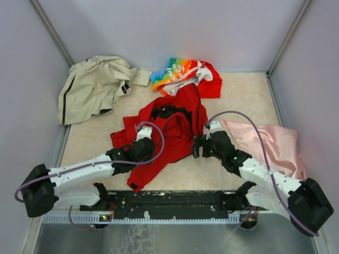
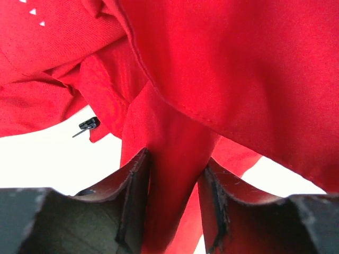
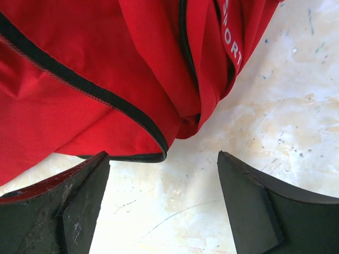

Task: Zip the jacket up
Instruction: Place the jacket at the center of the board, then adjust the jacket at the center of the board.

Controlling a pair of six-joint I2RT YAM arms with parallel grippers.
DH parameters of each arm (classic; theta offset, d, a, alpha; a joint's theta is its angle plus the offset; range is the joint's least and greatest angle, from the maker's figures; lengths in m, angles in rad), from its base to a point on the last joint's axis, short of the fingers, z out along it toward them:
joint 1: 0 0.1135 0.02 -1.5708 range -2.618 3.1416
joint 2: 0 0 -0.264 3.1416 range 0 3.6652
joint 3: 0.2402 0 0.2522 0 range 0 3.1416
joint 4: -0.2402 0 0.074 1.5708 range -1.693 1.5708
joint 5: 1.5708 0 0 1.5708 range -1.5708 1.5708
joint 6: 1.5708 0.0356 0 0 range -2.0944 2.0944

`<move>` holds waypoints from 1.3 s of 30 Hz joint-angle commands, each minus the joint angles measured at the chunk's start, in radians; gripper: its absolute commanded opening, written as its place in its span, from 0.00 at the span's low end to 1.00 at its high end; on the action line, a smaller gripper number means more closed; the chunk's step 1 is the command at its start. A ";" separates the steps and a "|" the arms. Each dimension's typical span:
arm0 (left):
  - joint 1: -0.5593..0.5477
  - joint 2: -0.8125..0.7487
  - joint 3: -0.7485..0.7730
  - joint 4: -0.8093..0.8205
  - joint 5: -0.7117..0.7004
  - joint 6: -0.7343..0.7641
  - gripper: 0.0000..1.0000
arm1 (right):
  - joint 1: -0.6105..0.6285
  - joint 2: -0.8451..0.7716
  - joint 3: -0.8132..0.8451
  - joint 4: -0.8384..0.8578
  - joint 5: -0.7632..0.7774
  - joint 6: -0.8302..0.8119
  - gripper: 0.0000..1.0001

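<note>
Scanning from the left, I see a beige jacket crumpled in the far corner, well apart from the work. My left gripper is down on the near-left part of the red jacket. Its jaws stand about half apart and straddle a raised ridge of smooth red cloth that fills the gap. I cannot tell whether that ridge is actually pinched. A small black tab, perhaps a zip pull, pokes out of a fold to the left of that ridge. The jacket lies bunched in the middle of the worktop, its long axis running away from the arm bases and slanting to the right. Black lining shows at the open chest. Beyond it, a rainbow-printed garment touches its far end. My right gripper sits at the jacket's right edge with jaws spread wide and nothing between them, only mottled pale worktop. The black zipper tape, ribbed and stitched, curves along the hem just ahead and to the left of those fingertips. A strip of white lettering lies further right. I judge the right arm the nearer to the zip. A pink cloth lies flat at far right.
</note>
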 commanded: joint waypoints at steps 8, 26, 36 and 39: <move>-0.004 -0.115 -0.018 0.022 -0.102 -0.004 0.15 | 0.016 0.242 -0.073 0.482 -0.023 0.050 0.82; 0.004 -0.256 0.151 -0.083 -0.349 0.077 0.00 | 0.015 0.203 0.018 0.368 0.044 0.001 0.01; 0.094 -0.296 0.271 -0.032 -0.399 0.183 0.00 | 0.015 -0.056 0.303 -0.181 0.211 -0.115 0.00; 0.131 -0.300 0.320 -0.032 -0.400 0.214 0.00 | 0.015 -0.076 0.405 -0.276 0.243 -0.151 0.00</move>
